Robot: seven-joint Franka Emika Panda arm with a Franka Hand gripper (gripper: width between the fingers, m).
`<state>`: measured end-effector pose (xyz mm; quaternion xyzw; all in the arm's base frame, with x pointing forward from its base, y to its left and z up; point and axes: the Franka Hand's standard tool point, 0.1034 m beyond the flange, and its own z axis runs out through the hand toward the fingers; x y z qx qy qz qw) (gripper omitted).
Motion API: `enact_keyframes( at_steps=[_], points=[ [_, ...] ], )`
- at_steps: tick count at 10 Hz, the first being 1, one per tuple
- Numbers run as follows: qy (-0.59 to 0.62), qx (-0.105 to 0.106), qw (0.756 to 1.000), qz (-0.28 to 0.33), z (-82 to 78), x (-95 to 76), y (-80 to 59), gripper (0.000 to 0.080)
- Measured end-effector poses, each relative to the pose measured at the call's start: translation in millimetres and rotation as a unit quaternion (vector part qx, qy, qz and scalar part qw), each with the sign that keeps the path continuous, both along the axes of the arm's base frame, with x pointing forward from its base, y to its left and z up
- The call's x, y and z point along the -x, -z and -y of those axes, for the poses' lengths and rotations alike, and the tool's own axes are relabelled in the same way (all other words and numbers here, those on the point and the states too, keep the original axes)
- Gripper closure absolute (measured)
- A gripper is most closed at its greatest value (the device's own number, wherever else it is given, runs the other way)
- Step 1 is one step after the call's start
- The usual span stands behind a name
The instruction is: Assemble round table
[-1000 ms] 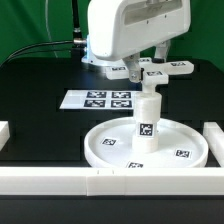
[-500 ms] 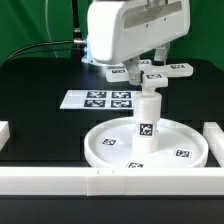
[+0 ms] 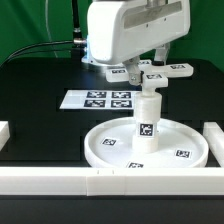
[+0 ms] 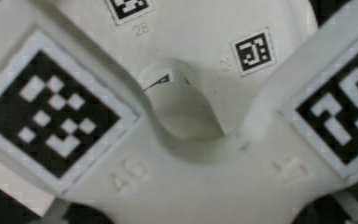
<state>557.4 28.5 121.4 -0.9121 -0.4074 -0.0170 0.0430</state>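
Black tabletop, white border rails (image 3: 60,178) along the near edge and both sides, flat marker board (image 3: 107,99) lying toward the back.

Round disc (image 3: 148,145) sits rim-up on the table near the front rail. Short leg (image 3: 146,122) stands upright at the disc's centre, long axis vertical, 1 tag facing the camera. It looks seated in the disc; how firmly, cannot tell.

Cross-shaped foot (image 3: 150,71) is up in the air at the gripper (image 3: 148,78), lying flat, arms spread horizontally, directly over the top of the leg. No gap shows between foot and leg top in the exterior view, though the fingers hide part of the hub.

Wrist view is filled by the foot (image 4: 176,110): 2 tagged arms radiating from a raised centre hub. Fingers are partly visible in the exterior view. Judging by the foot hanging clear of the table, the claw is clamped on it.

Key relation for the next move: leg lies straight below the held foot, so travel is vertical, down the leg's axis. Hub and leg top must line up; a sideways offset could tip the leg.
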Motion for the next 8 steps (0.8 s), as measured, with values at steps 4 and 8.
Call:
enact_keyframes(
  at_steps=[4, 8],
  points=[
    [-0.006, 0.000, 1.000, 0.001, 0.9, -0.4, -0.1, 0.0350],
    [-0.025, -0.001, 1.000, 0.001, 1.0, -1.8, 3.7, 0.0350]
  ],
)
